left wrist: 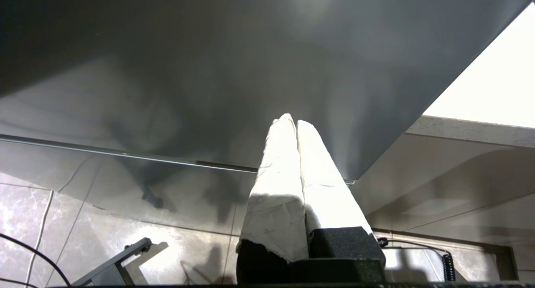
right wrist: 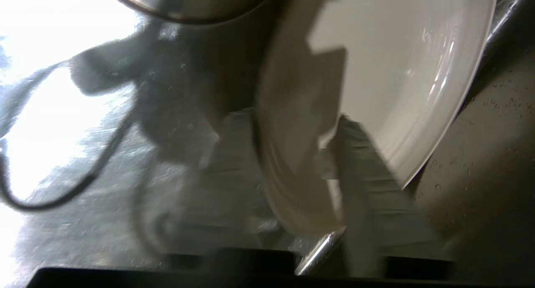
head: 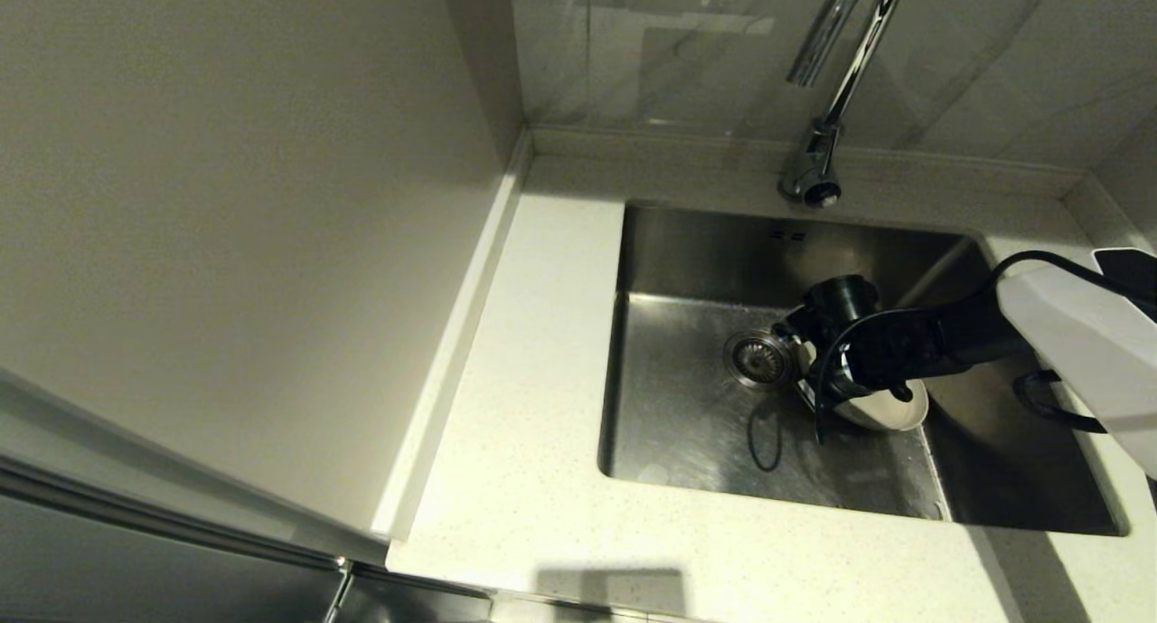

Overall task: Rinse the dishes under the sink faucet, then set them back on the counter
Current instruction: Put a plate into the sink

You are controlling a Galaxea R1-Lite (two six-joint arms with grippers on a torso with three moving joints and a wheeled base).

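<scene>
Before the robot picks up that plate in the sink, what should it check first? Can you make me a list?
1. Plate sits between the right gripper fingers: ok, its rim passes between them.
2. Fingers closed firmly on the plate: not ok, they are open.
3. Plate inside the sink, beside the drain: ok.
4. Faucet running for a rinse: not ok, no water shows.
5. Counter has bare room for the plate: ok.
6. Left gripper out of the way: ok, shut and parked by the cabinet.
</scene>
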